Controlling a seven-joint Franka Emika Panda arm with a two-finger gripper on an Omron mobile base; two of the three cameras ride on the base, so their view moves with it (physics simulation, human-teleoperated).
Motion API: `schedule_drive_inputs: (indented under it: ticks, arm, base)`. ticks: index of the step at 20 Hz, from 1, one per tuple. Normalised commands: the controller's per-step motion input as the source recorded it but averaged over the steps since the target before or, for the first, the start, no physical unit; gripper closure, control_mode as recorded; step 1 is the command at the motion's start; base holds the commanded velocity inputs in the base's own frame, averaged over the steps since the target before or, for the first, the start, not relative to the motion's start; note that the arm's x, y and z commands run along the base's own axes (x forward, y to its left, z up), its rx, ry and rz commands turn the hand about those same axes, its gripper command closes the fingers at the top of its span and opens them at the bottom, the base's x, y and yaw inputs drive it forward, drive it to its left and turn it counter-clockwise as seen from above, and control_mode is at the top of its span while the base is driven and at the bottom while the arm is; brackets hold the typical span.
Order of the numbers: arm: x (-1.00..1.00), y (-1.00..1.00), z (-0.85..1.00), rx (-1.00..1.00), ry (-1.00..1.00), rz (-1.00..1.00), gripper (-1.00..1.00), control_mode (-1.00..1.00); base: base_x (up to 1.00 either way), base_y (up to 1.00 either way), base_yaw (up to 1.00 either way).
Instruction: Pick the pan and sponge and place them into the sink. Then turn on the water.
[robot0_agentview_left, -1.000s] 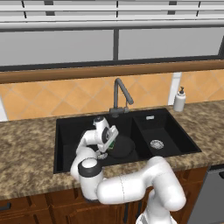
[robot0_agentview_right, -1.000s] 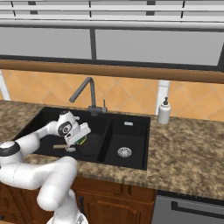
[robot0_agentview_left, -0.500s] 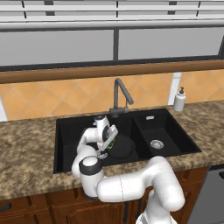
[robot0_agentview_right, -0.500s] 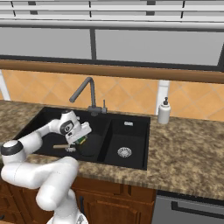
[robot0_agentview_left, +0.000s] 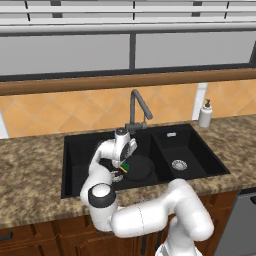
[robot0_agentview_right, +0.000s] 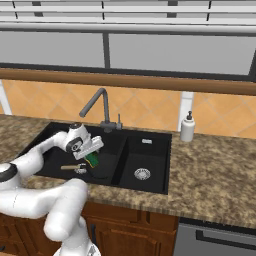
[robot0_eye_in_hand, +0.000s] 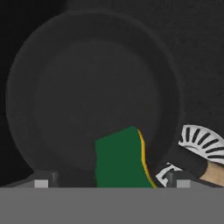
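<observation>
Left base view shows the speckled brown counter (robot0_agentview_left: 30, 170) running across the frame, with the black double-basin sink (robot0_agentview_left: 75, 150) set into it. A grey gooseneck faucet (robot0_agentview_left: 136, 107) stands at the sink's back edge, between the two basins, and a white soap dispenser (robot0_agentview_left: 205, 113) sits on the counter to the right of the sink. The smaller right basin has a silver drain (robot0_agentview_left: 178, 164) in its floor.

The pan (robot0_agentview_left: 140, 168) lies flat on the floor of the large left basin, near the wall that divides the basins. In the right base view its light wooden handle (robot0_agentview_right: 69, 167) points toward the left side of that basin, beside the basin's own drain (robot0_agentview_right: 80, 170).

Over the pan hangs the end effector (robot0_agentview_left: 123, 166), pointed down into the large basin. It is open around the sponge (robot0_agentview_left: 126, 166), whose green face and thin yellow edge show in the hand view (robot0_eye_in_hand: 122, 159) between the two finger tips, above the pan's near rim. Whether the sponge touches the pan cannot be told.
</observation>
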Motion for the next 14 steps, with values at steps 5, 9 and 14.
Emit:
schedule_drive_inputs:
  ticks: [5, 9, 14]
  arm:
    - [-0.97, 0.28, 0.87, 0.11, -0.28, 0.0, -1.0, -1.0]
    - [-0.98, 0.43, 0.68, 0.1, -0.19, 0.01, -1.0, -1.0]
    - [-0.88, 0.6, 0.85, 0.03, -0.1, 0.0, -1.0, -1.0]
  base:
    - [0.0, 0.0, 0.0]
    - [0.0, 0.0, 0.0]
    - [0.0, 0.0, 0.0]
